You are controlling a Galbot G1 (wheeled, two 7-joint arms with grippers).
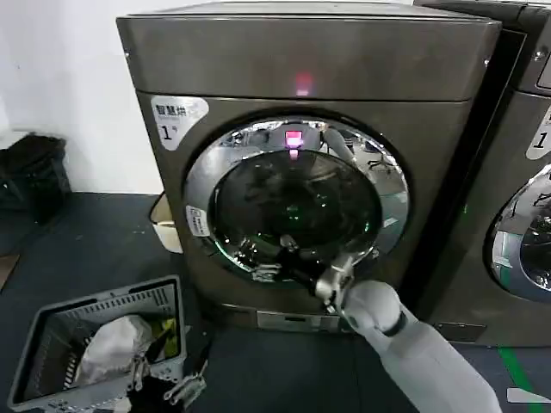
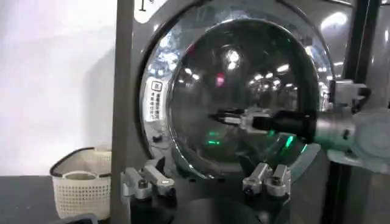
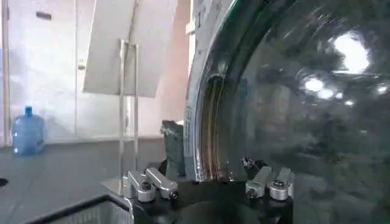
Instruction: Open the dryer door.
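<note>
- The dryer door [image 1: 297, 200] is sitting in the front face of the dryer [image 1: 301, 60], a wide chrome ring around dark glass, and it is looking shut flat against the machine in the head view.
- The dryer is standing on the dark floor [image 1: 95, 249] against a white wall [image 1: 60, 77], showing a white "1" sticker [image 1: 176, 116] at its upper front corner and a pink light [image 1: 302, 83] glowing above the door.
- The right gripper [image 1: 288, 258] is reaching up from the lower right and lying against the lower part of the door, its dark fingers pointing across the glass near the chrome ring.
- In the right wrist view the right gripper's fingers [image 3: 152, 182] are standing spread apart, with the door's edge running up between them; whether they are touching it cannot be told.
- In the left wrist view the right gripper [image 2: 228, 117] is showing as a slim dark tip in front of the glass.
- The left gripper [image 1: 185, 387] is hanging low at the left, beside a grey laundry basket [image 1: 52, 323] holding white cloth, its fingers [image 2: 143, 179] spread and holding nothing.
- A white woven basket [image 2: 82, 189] is resting on the floor by the dryer's left side.
- A second, similar machine [image 1: 516, 172] is standing just to the right.
- A blue water bottle [image 3: 27, 129] is standing far off in the right wrist view.
</note>
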